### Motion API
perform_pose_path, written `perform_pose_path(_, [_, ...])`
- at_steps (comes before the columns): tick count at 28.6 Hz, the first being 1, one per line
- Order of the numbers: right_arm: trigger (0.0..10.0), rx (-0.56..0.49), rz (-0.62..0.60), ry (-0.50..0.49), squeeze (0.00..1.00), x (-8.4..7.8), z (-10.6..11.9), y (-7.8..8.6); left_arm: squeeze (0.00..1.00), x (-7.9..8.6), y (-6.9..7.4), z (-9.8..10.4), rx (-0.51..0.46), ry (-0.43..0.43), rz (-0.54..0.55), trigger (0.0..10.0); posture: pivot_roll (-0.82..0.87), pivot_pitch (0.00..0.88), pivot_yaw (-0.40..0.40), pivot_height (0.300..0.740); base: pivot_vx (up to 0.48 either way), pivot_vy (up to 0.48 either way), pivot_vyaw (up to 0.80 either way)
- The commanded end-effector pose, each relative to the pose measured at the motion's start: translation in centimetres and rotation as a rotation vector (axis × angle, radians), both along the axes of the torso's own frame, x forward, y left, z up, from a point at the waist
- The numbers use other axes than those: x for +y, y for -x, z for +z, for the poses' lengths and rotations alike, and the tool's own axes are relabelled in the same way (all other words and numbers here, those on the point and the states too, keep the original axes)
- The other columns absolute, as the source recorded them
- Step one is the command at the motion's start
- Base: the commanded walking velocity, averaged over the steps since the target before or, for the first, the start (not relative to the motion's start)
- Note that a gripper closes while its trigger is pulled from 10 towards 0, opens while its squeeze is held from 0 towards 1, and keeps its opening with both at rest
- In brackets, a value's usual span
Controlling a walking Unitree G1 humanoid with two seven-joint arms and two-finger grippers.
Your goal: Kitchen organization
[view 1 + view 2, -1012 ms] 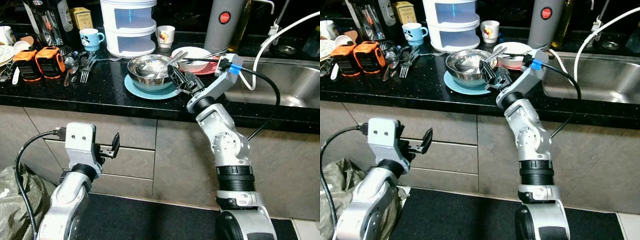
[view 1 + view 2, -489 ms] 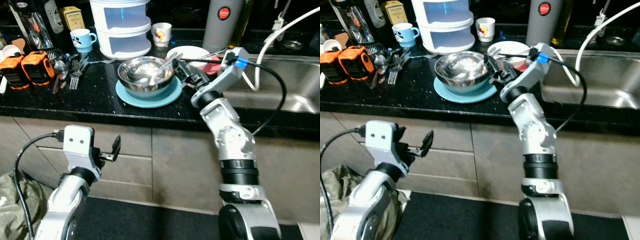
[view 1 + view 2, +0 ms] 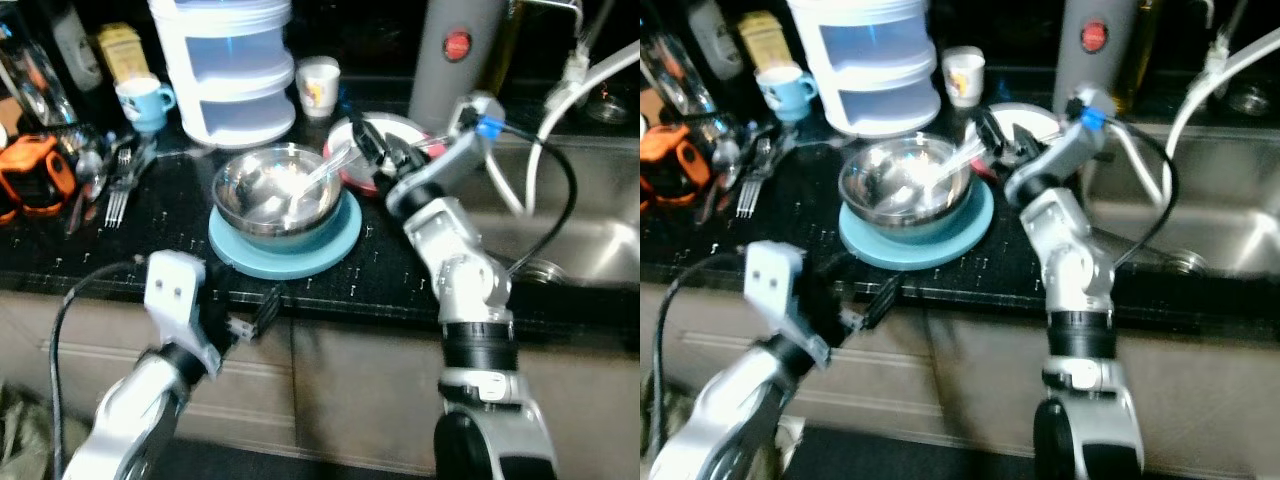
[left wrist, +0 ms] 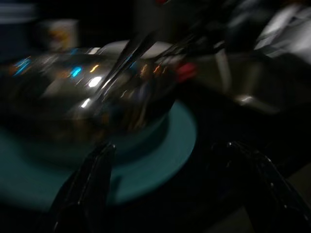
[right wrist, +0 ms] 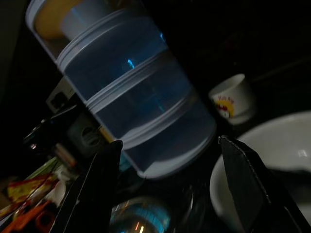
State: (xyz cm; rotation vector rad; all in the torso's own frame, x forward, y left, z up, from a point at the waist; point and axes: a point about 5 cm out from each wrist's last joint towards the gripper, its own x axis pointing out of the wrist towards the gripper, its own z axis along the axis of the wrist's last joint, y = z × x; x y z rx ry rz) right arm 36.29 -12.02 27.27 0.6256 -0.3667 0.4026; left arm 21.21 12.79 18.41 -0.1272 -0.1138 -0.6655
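Note:
A steel bowl [image 3: 270,192] with a spoon [image 3: 322,172] leaning in it sits on a teal plate [image 3: 290,245] on the black counter. Just behind its right rim, my right gripper [image 3: 368,145] hovers open over a white bowl [image 3: 392,132] on a red plate. In the right wrist view its fingers [image 5: 103,180] stand wide apart with nothing between them. My left gripper [image 3: 262,312] is open at the counter's front edge, just below the teal plate. The left wrist view looks past its fingers [image 4: 85,187] at the steel bowl [image 4: 82,104].
A white stacked container [image 3: 225,60], a blue mug [image 3: 140,100] and a small white cup [image 3: 318,85] stand at the back. Forks [image 3: 115,190] and orange items [image 3: 30,175] lie at the left. A grey flask [image 3: 460,50] and the sink [image 3: 590,235] are on the right.
The view has shifted closer to the counter. My left gripper rose from in front of the drawers to the counter edge. My right gripper moved slightly back from the steel bowl's rim.

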Motion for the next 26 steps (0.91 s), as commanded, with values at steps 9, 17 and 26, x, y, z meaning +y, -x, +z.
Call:
perform_pose_path(9, [10.0, -0.015, 0.035, 0.003, 0.00, -0.5, 0.4, 0.2, 0.00, 0.3, 0.6, -0.5, 0.049, -0.058, -0.018, 10.0, 0.12, 0.000, 0.016, 0.740, 0.000, 0.000, 0.00])
perform_pose_path(17, [10.0, -0.042, 0.014, 0.097, 0.00, -3.5, 1.3, 0.9, 0.00, -0.1, 1.0, -0.7, 0.079, -0.058, -0.019, 10.0, 0.11, 0.000, 0.015, 0.740, 0.000, 0.000, 0.00])
perform_pose_path(26, [10.0, 0.036, 0.211, 0.165, 0.00, -1.7, -0.6, 1.9, 0.00, 0.3, 1.1, -2.0, 0.103, -0.156, 0.006, 10.0, 0.10, 0.000, 0.017, 0.740, 0.000, 0.000, 0.00])
